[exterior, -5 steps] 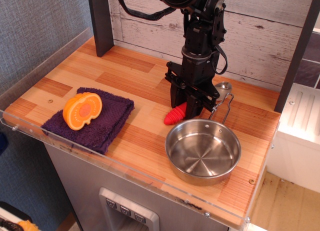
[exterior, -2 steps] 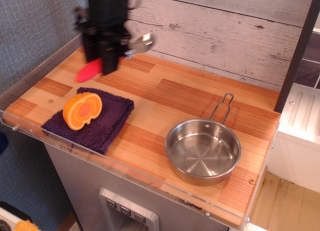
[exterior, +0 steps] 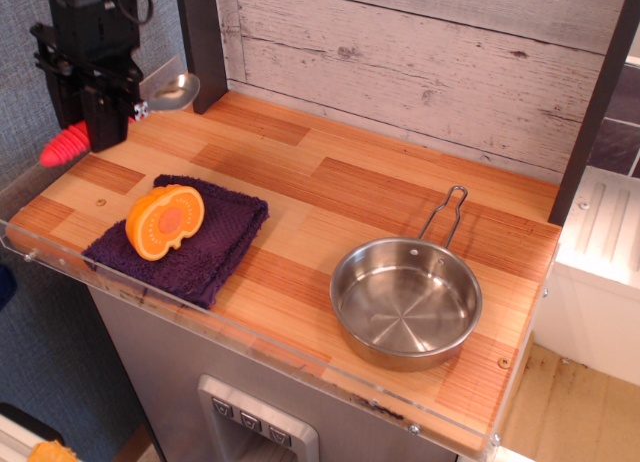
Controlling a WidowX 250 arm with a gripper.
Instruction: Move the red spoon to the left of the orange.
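While the arm was over the back middle of the table a moment ago, the gripper [exterior: 88,122] is now at the upper left of the frame, past the left edge of the wood. A little before that it was down by the pan's handle on the right. The spoon [exterior: 118,115] has come along with it. Nothing else has moved: the orange, the towel and the pan lie just where they did.

The gripper is black and points down. It is closed on the spoon and holds it up in the air, off the table. The spoon goes through the gripper from side to side. Its red handle sticks out at the lower left of the gripper, with the tip tilted down. Its shiny bowl sticks out at the right, a bit higher.

The orange [exterior: 165,220] sits on the purple towel [exterior: 183,239] at the left of the table, with its flat cut face turned to the front. The spoon is above and to the left of the orange in the frame, and apart from it.

The pan [exterior: 406,302] stands at the lower right, far from the gripper, with its thin wire handle pointing to the back.
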